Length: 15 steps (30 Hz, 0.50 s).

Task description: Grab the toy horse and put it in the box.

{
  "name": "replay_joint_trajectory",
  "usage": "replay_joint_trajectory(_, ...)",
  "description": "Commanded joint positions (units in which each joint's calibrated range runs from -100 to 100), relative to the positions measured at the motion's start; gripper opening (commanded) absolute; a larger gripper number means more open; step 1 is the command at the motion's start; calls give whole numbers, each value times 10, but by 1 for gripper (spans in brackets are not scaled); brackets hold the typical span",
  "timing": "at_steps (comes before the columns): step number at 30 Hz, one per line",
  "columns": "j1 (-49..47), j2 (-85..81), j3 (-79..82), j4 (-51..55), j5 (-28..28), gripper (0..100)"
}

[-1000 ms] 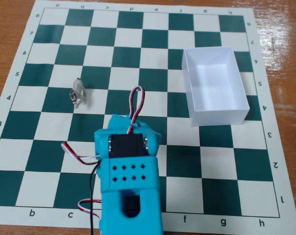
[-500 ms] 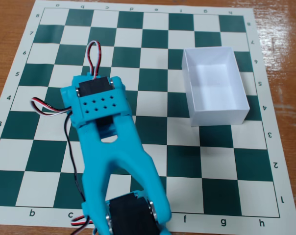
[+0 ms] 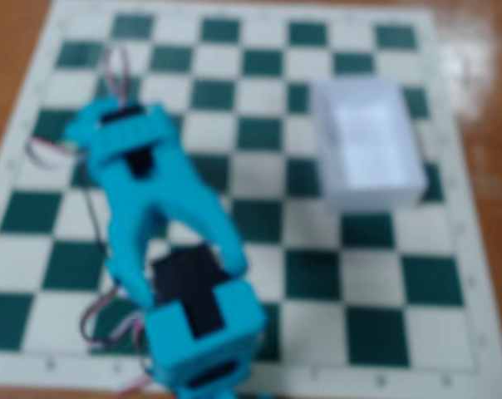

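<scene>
Reach step: the turquoise arm (image 3: 155,224) extends to the chessboard's (image 3: 359,274) far left, hiding the horse; gripper state cannot be told; white box (image 3: 334,141) awaits right

From my seat the fixed view is badly blurred, but I can see the blue arm (image 3: 151,224) stretched across the left half of the chessboard mat (image 3: 367,266), covering the squares from the near edge up toward the far left and hiding whatever lies under it. The white box (image 3: 367,195) stands on the right side of the mat, well apart from the arm, its open top unobstructed and its low walls the only raised thing there. Between arm and box I see bare squares, as along the near right and far rows.
</scene>
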<state>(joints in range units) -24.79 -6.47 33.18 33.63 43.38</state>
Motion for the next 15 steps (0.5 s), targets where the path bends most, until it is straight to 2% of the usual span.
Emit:
replay_joint_trajectory(1,1,36,-59,-7,0,35)
replay_joint_trajectory(15,13,137,-93,-31,0,35)
